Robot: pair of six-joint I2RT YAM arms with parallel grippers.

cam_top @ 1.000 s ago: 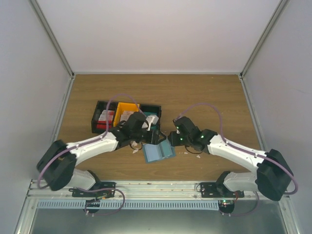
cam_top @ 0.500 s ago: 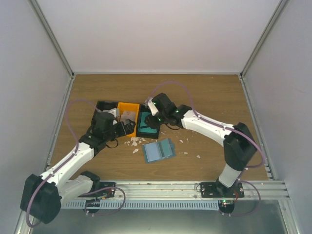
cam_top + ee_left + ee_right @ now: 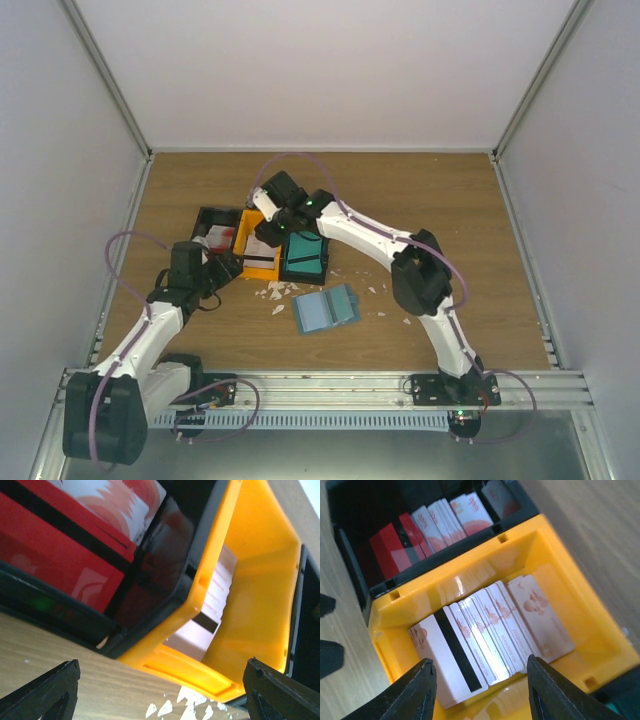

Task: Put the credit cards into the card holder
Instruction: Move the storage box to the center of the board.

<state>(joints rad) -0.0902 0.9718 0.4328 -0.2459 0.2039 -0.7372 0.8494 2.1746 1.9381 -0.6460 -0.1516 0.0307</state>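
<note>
Swung away from the card holder (image 3: 326, 310), my right gripper (image 3: 479, 661) hangs open above the credit cards (image 3: 490, 630), mid-frame between its fingers (image 3: 422, 692).

Your credit cards (image 3: 490, 625) lie fanned in the orange bin (image 3: 520, 545), pale with pink print, one showing a dark stripe. Your card holder (image 3: 325, 310), dusty blue, lies open and flat on the table (image 3: 450, 220), near and right of that bin.

The left arm (image 3: 150, 320) reaches forward, elbow bent, the left gripper (image 3: 161, 690) low and spread wide. The right arm (image 3: 370, 235) stretches far leftward, the right gripper (image 3: 481, 680) pointing down, jaws apart, seemingly empty.
</note>
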